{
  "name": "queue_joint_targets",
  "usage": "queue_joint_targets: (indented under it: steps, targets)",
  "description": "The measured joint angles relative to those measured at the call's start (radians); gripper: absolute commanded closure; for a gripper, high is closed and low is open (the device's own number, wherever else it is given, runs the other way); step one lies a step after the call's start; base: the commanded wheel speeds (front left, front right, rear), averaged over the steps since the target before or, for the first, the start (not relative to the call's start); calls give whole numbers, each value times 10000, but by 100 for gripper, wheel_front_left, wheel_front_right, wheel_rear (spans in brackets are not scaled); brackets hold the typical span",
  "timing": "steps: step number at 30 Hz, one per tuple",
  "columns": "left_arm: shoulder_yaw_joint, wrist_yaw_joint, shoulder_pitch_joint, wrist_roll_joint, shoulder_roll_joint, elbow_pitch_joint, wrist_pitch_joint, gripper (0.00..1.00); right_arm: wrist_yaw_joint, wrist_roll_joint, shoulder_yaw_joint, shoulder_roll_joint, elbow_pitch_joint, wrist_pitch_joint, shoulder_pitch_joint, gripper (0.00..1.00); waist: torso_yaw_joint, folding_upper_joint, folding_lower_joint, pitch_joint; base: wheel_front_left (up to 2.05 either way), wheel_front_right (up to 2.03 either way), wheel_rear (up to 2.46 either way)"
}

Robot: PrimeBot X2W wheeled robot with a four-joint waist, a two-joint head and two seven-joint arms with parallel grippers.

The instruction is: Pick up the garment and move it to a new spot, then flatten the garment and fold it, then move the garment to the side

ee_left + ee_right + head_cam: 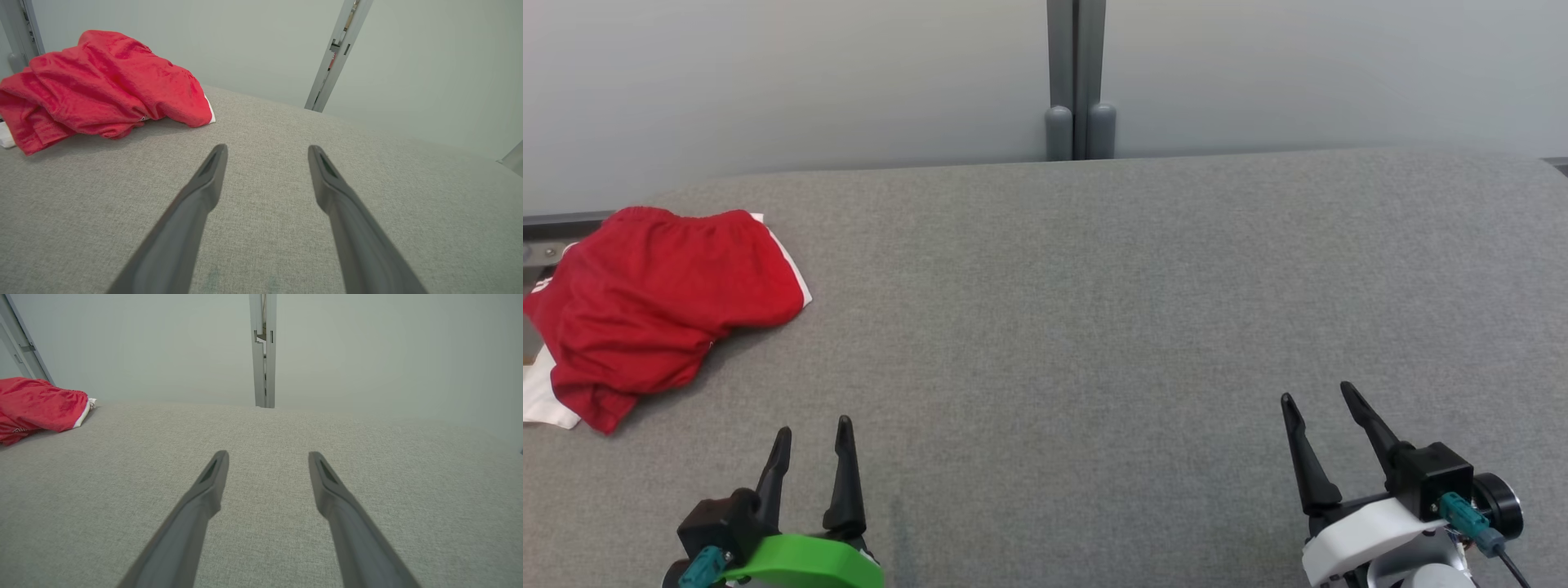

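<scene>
Head view: a red garment [662, 302] lies crumpled at the far left of a grey cloth-covered table [1094, 327], up against the table's left edge. A white stripe runs down its right side, and a white patch sticks out under its lower left corner. Its gathered waistband lies toward the far edge of the table, close to the pale wall [768, 82] behind. A grey post [1076, 82] stands in that wall, behind the middle of the far edge. The left gripper [814, 425], with a green collar, sits at the lower left above the table, its two dark fingers spread with nothing between them. It is near the garment but apart from it, nearer the robot and a little to the right. The right gripper [1316, 392], with a white collar, sits at the lower right, its fingers likewise spread and empty, well apart from the garment. In the left wrist view the garment is heaped ahead and to the left of the parted fingers, with bare cloth between. In the right wrist view it shows at the far left edge.
</scene>
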Motion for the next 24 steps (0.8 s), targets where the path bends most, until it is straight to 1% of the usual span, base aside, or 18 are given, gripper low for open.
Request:
queue_joint_targets:
  steps: [17, 21, 24]
  targets:
    - [-21, -13, 5, 84, 4, 115, -63, 0, 0, -50, -2, -2, 12, -27, 2, 0, 53, 0, 0, 45, 0, 0, 0]
    - [-35, 19, -7, 63, 4, 90, -63, 0, 0, -48, -127, -10, -50, -27, 26, 0, 248, 0, 0, 67, 0, 0, 0]
    - [-67, 56, -37, 58, 2, 56, -65, 0, 0, -50, -247, -8, -104, -27, 57, 0, 516, 0, 0, 86, 0, 0, 0]
